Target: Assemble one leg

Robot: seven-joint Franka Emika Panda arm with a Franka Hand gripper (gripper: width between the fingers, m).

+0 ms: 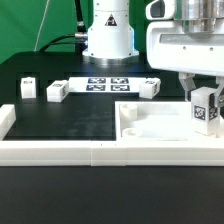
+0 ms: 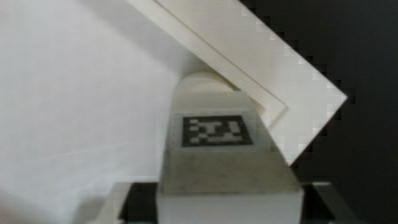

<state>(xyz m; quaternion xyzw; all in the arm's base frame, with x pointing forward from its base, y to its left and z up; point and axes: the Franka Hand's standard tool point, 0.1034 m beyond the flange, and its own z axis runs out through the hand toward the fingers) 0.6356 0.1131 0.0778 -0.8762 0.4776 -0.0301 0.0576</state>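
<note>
My gripper (image 1: 204,100) is shut on a leg (image 1: 205,110), a small white cuboid peg with a black-and-white tag, and holds it over the near right corner of the large white square panel (image 1: 160,128) on the exterior view's right. In the wrist view the leg (image 2: 217,135) fills the middle between the dark fingers (image 2: 146,200), its far end at the panel's corner rim (image 2: 267,70). Whether the leg touches the panel I cannot tell. Three more legs lie on the black table: one (image 1: 27,86), one (image 1: 56,92), one (image 1: 149,87).
The marker board (image 1: 107,82) lies at the back before the robot base (image 1: 107,40). White border rails (image 1: 60,150) run along the table's front and the exterior view's left side. The black mat (image 1: 70,118) lies between rails and panel.
</note>
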